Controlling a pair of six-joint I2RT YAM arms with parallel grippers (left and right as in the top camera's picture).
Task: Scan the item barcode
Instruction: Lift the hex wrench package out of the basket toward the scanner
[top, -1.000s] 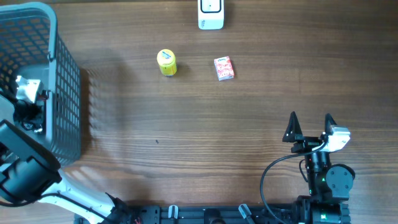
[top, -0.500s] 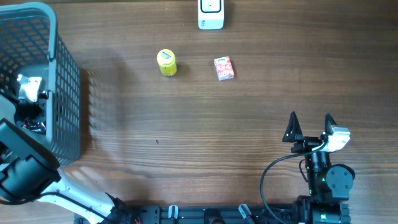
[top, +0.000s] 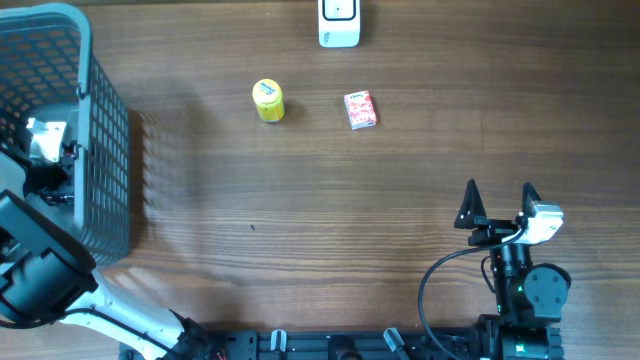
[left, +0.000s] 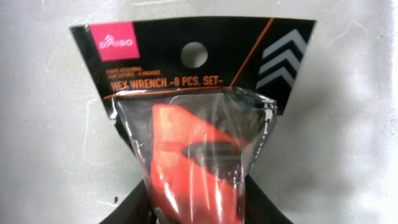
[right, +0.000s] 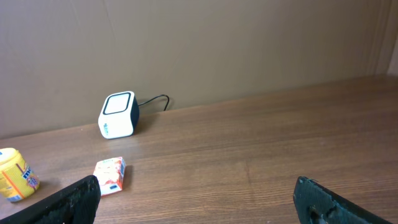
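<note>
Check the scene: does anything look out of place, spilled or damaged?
Nothing stands out. The can, box and scanner sit apart on the table, with nothing spilled; the box is only turned slightly askew. The hex wrench pack looks sealed and undamaged.

One basket (top: 104, 150); one scanner (top: 339, 22); one yellow can (top: 268, 101); one red carton (top: 360, 110); one hex-wrench pack (left: 193, 118).
</note>
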